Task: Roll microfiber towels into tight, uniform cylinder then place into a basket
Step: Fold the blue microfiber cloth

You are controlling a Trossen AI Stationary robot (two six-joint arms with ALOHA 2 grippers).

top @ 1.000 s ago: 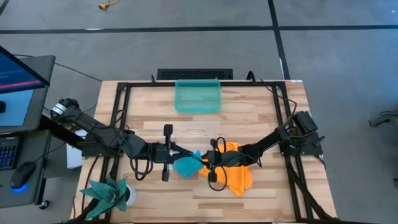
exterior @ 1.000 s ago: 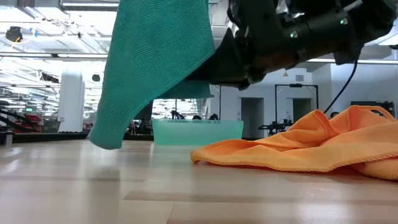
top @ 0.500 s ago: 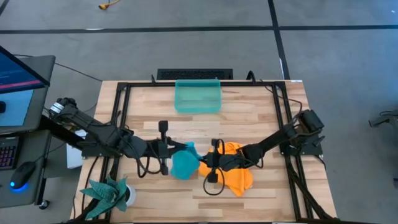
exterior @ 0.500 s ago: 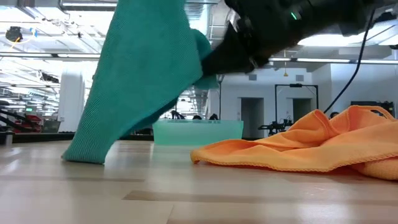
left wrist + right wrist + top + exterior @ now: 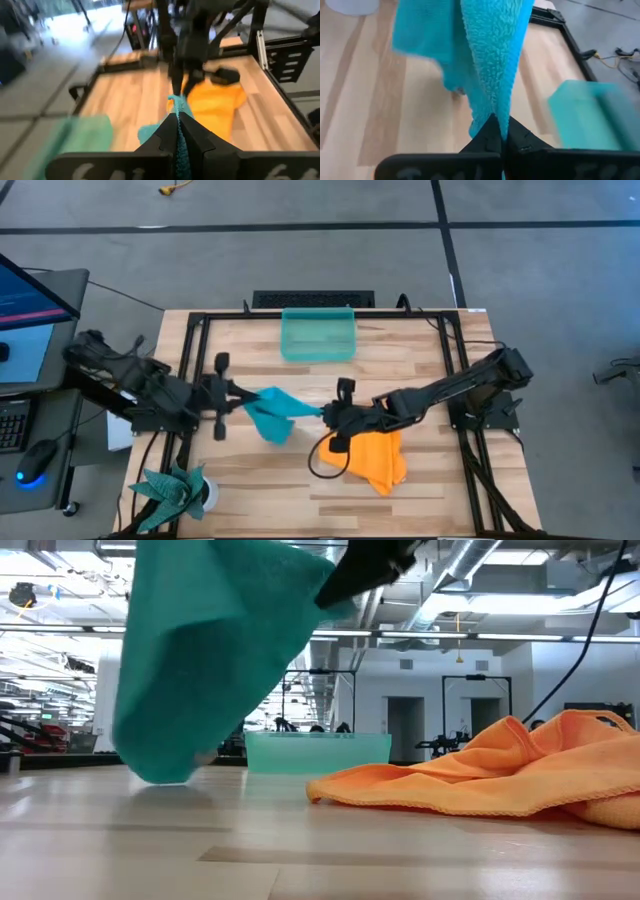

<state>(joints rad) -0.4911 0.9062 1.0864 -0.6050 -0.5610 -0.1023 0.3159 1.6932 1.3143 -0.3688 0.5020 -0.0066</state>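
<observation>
1. The right gripper (image 5: 322, 414) is pinched tight on one end of the teal towel (image 5: 272, 411); its wrist view shows the two dark fingers pressed together with the fluffy cloth (image 5: 490, 60) rising straight out from between them

2. The left gripper (image 5: 243, 394) is likewise clamped on the opposite end of that towel, its fingers closed with a thin edge of teal cloth (image 5: 176, 107) caught in the seam

3. Between the two grips the teal towel hangs off the table (image 5: 420, 500), stretched from the basket's near-left side across to a spot straight in front of the basket (image 5: 318, 335); the slack middle droops, and in the low view the lowest fold (image 5: 165, 765) seems to reach the wood or hang just above it, which I cannot settle

4. The orange towel (image 5: 376, 460) lies crumpled and unrolled on the table in front of the basket and a little to its right, just beneath the right arm; the low view shows it (image 5: 490, 775) as a loose heap

5. The basket sits at the far edge of the table with nothing seen inside, well apart from both towels

6. Progress, as I judge it: very early. Neither towel is rolled and none is in the basket. The teal one looks to be getting spread out, so laying it flat, rolling it tight and carrying it to the basket all remain, then the same for the orange one
</observation>
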